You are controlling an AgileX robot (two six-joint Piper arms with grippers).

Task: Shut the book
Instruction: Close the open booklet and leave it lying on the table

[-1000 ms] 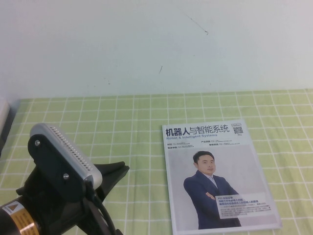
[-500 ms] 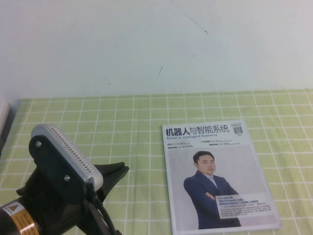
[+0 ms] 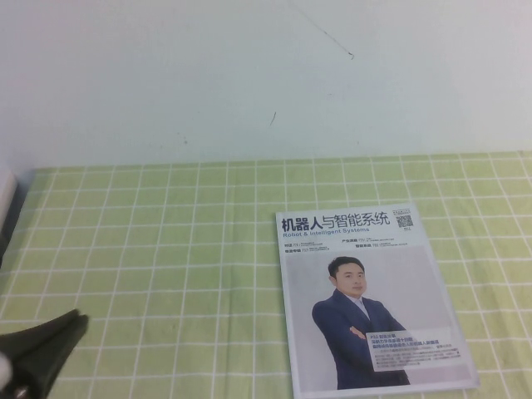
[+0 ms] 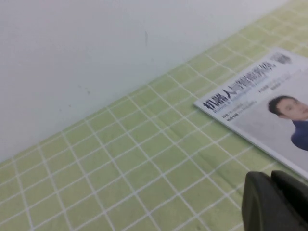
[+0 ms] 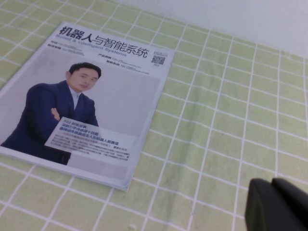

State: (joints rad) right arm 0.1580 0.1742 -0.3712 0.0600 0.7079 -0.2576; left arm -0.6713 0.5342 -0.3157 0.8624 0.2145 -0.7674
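One book (image 3: 371, 303) is all I have to care about here, and it lies flat on the green checked cloth (image 3: 166, 249), on the right half of the table. Its front cover faces up, with the man in the blue suit on it. So to me it already looks closed. No page is standing up or hanging open that I can see.

The book's long side runs from the near edge of the table toward the white wall (image 3: 249, 75), leaning just a little. The title is at the far end. The near end sits close to the table's front edge.

My left gripper (image 3: 71, 328) is low in the near left corner. Its two fingers are pressed together with only a thin line between them, and they hold nothing. From there the book lies off to the right, well apart, with bare cloth in between.

My right gripper (image 5: 272, 190) does not show from the high camera. Its own wrist camera shows its two dark fingers also pressed together and holding nothing. They are up off the cloth. The near corner of the book is well off to their left, and they do not touch it.

I think the right arm is the nearer one, since the book is on its side of the table. If I had to press the cover flat, I would come down with that arm, not reach across with the left. But I do not think there is much left to do.
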